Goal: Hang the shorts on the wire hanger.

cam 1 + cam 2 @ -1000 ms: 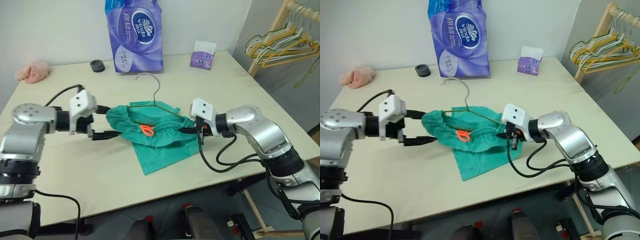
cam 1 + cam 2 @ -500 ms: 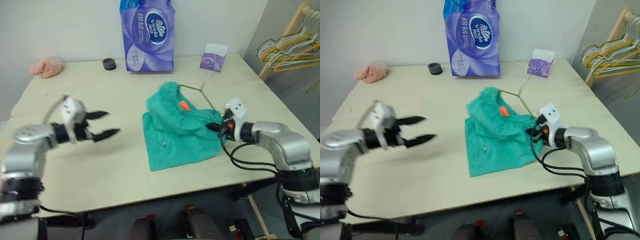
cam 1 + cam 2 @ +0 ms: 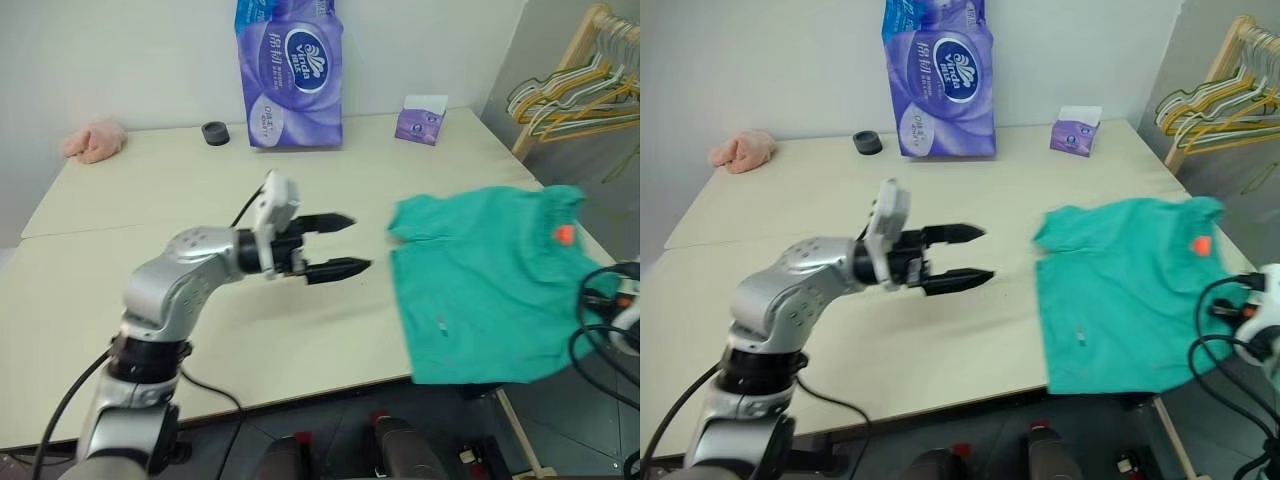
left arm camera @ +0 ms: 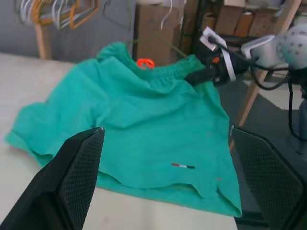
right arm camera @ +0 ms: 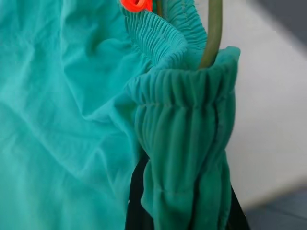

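The teal-green shorts point(image 3: 480, 280) are spread out at the table's right side, their waistband held up off the table, their lower hem hanging over the front edge, the orange drawstring point(image 3: 565, 233) near the right edge. My right gripper point(image 4: 204, 75) is shut on the gathered waistband point(image 5: 184, 120) at the table's right edge. The olive wire hanger point(image 5: 212, 33) runs into that waistband fold; its hook and parts of its arms show above the waistband. My left gripper point(image 3: 358, 243) hovers open over the table's middle, pointing toward the shorts, a short way off their left edge and holding nothing.
A tall purple tissue pack point(image 3: 290, 70), a small purple tissue box point(image 3: 420, 120), a black round object point(image 3: 214, 132) and a pink cloth lump point(image 3: 95, 140) sit along the back. A wooden rack with coloured hangers point(image 3: 570, 95) stands beyond the right edge.
My right gripper has dragged the shorts from the table's middle to its right edge, spreading them out. The open left gripper has swung right to the table's middle.
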